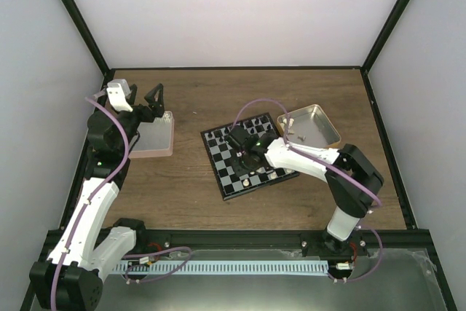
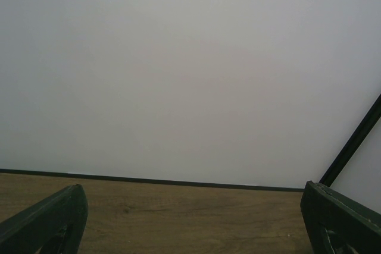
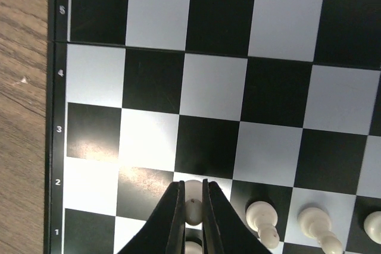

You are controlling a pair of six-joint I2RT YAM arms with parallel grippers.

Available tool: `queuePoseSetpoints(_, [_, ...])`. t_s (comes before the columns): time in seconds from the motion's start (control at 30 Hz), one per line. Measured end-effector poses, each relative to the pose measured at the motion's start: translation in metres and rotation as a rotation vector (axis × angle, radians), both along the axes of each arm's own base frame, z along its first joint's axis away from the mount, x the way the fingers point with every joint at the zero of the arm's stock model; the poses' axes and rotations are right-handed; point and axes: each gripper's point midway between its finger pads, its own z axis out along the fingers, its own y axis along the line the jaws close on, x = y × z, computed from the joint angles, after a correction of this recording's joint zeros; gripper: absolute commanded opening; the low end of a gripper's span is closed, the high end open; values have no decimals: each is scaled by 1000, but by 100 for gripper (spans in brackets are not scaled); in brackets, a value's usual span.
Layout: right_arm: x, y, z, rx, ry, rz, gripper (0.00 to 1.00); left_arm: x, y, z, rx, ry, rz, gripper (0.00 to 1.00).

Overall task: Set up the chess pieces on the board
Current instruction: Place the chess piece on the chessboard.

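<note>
**Top external.** The board (image 1: 227,152) lies at mid-table, turned a little. The right gripper (image 1: 244,143) is over its middle, reaching in from 4 o'clock. Black chessmen (image 1: 256,123) line the far rows, and a few cream-white chess pieces (image 1: 248,180) stand by the near edge. More white pieces lie in the tan tray (image 1: 325,116) at 2 o'clock from the board. The left gripper (image 1: 148,103) hangs above the pink tray (image 1: 156,140), well apart at 9 o'clock, so the right arm is clearly the nearer one.

**Left wrist.** The left gripper (image 2: 190,221) has its jaws spread wide with nothing between them. Only the wooden table (image 2: 178,206) and the white wall show.

**Right wrist.** Looking almost straight down, the right gripper (image 3: 191,185) has its fingers nearly together, pinching a white pawn (image 3: 193,203). The pawn sits directly between the jaws, upright, its long axis pointing toward the camera. It is over the pale square (image 3: 220,184) in the row marked 2, third square from the numbered border. Whether its base is touching the board (image 3: 214,93) cannot be told. Other white pawns (image 3: 262,217) stand at 3 o'clock along the same row. Judging from this, the coming move is a straight vertical set-down and release.
</note>
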Motion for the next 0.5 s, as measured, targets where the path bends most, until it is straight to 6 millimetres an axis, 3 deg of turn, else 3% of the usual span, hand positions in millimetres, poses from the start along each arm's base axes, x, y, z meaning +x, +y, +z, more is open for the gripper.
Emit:
queuePoseSetpoints(0.23, [-6, -4, -17, -49, 35, 17, 6, 0, 0, 0, 0, 0, 0, 100])
queuePoseSetpoints(0.5, [-8, -6, -19, -58, 38, 28, 9, 0, 0, 0, 0, 0, 0, 100])
